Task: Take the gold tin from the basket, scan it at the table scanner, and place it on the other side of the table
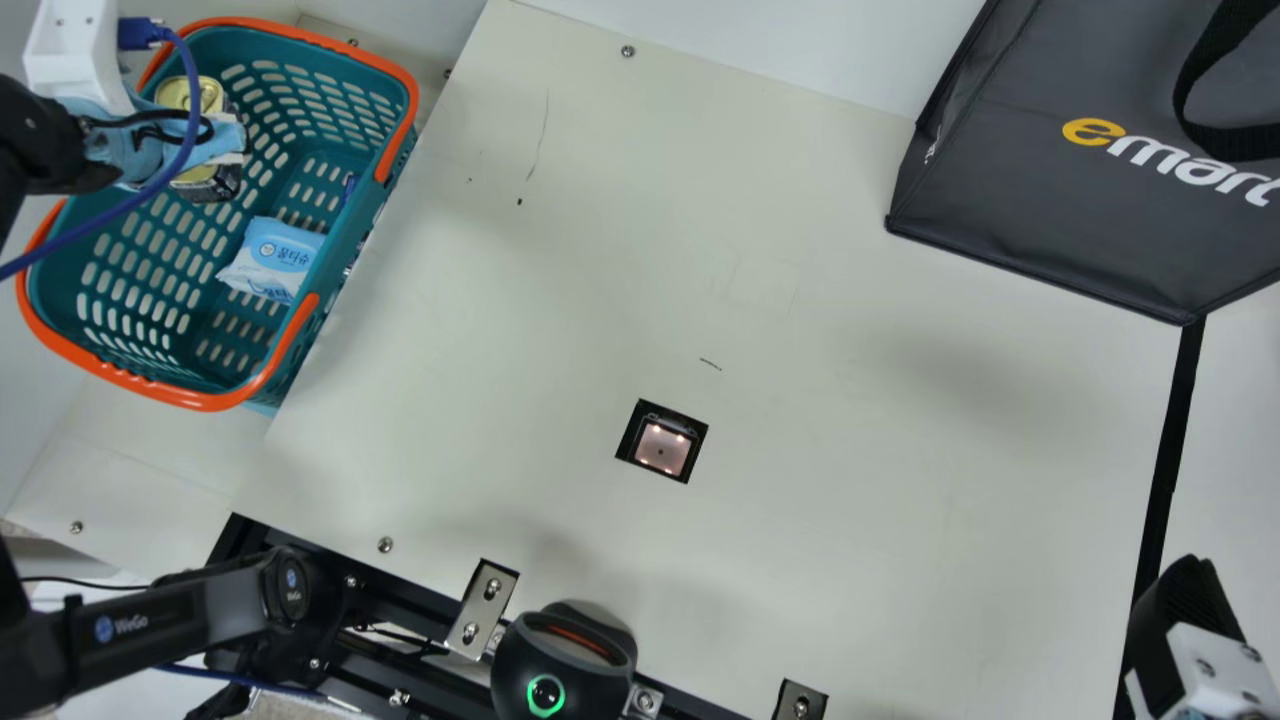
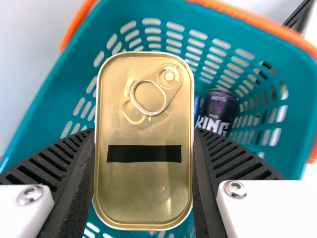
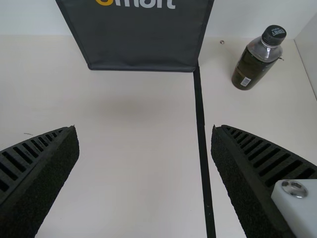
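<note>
Basket: teal, slotted basket (image 1: 210, 402) with orange rim and handles, beside the edge of the cream table (image 1: 800, 560); it serves as the landmark for all positions given.
Left gripper: my left gripper (image 1: 205, 142) is over the basket's interior, with its two black ribbed fingers closed against the long sides of the gold tin, pinching it between them.
Gold tin: rectangular, round-cornered can (image 2: 143, 188) with a pull ring (image 2: 149, 98), held in my left gripper over the basket's interior; a black band (image 2: 143, 153) crosses its lid below the ring. I cannot tell whether the tin is above the basket's rim or below it.
Wet-wipe packet: light blue and white soft pack (image 1: 272, 258), lying inside the basket.
Dark can: purple-black drinks can (image 2: 217, 110) with pale lettering, inside the basket, near its slotted wall.
Table scanner: square window (image 1: 662, 448) with small lights, framed in black and set into the table, well apart from the basket.
Right gripper: my right gripper (image 1: 1190, 595) is across the table from the basket; in the right wrist view its ribbed fingers (image 3: 37, 168) are spread wide, with tabletop visible between them.
Shopping bag: dark grey bag (image 1: 1040, 220) with a black handle, across the table from the basket.
Black strip: narrow line (image 1: 1165, 470) running from the bag's corner, on the table's side away from the basket.
Bottle: dark-capped bottle (image 3: 255, 62) of dark contents, farther from the basket than the bag's nearest side, beyond the strip.
</note>
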You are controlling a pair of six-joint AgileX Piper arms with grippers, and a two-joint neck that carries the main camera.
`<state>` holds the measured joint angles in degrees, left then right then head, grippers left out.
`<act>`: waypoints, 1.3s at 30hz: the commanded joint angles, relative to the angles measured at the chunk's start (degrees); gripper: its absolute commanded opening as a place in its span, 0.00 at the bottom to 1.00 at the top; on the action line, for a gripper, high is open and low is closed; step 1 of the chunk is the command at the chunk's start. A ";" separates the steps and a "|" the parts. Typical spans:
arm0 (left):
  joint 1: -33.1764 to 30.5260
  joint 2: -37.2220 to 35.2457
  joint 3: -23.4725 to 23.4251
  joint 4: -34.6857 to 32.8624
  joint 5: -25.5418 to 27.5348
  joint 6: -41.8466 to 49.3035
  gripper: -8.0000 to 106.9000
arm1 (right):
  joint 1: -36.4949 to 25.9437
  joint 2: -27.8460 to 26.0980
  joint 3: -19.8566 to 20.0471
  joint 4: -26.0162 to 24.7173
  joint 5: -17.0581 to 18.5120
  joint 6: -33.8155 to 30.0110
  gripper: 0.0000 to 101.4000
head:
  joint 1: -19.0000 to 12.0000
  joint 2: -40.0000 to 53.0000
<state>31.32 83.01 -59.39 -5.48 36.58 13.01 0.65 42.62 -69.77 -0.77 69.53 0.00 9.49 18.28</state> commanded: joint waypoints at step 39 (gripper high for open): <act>-48.05 -13.02 -5.55 15.24 19.25 -35.21 0.00 | 0.00 0.00 0.00 0.00 -0.02 0.00 0.94 | -1.57 0.14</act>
<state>-14.40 70.19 -65.03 9.52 55.52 -20.70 0.65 42.62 -69.77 -0.77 69.50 0.00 9.49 18.28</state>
